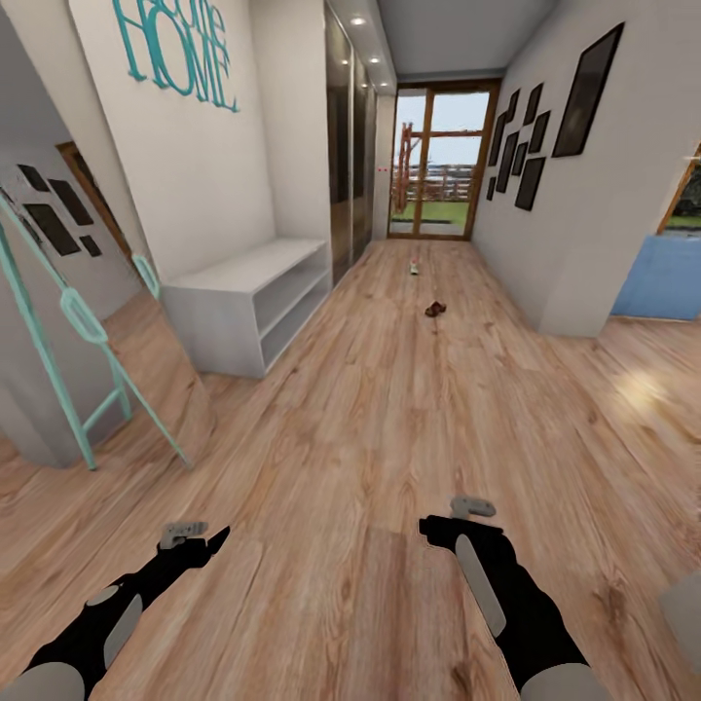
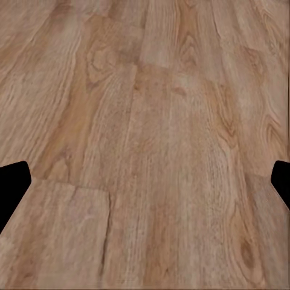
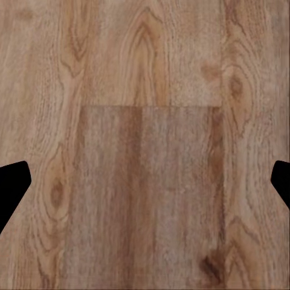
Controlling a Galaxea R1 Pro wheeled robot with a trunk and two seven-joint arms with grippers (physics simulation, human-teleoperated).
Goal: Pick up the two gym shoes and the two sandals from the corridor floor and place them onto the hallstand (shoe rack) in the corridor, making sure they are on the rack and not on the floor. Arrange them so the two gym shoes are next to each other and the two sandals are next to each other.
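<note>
Light brown wood-plank corridor floor (image 1: 370,419) runs toward a glazed door; a small brown sandal (image 1: 435,310) and a pale gym shoe (image 1: 415,268) lie far ahead, well apart. Left pincer (image 1: 195,535) and right pincer (image 1: 465,516) hang low. Both wrist views show dark fingertips (image 2: 12,184) (image 3: 12,184) spread wide over bare planks, gripping nothing. Likely step: the approach; next, drive toward the sandal.

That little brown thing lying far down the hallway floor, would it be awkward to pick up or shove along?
The brown sandal looks small and low, so probably light and unlikely to roll. On the smooth wood-plank floor it would likely slide if nudged. It is too distant to judge stiffness. Both pincers, left and right, hang open and empty.
</note>
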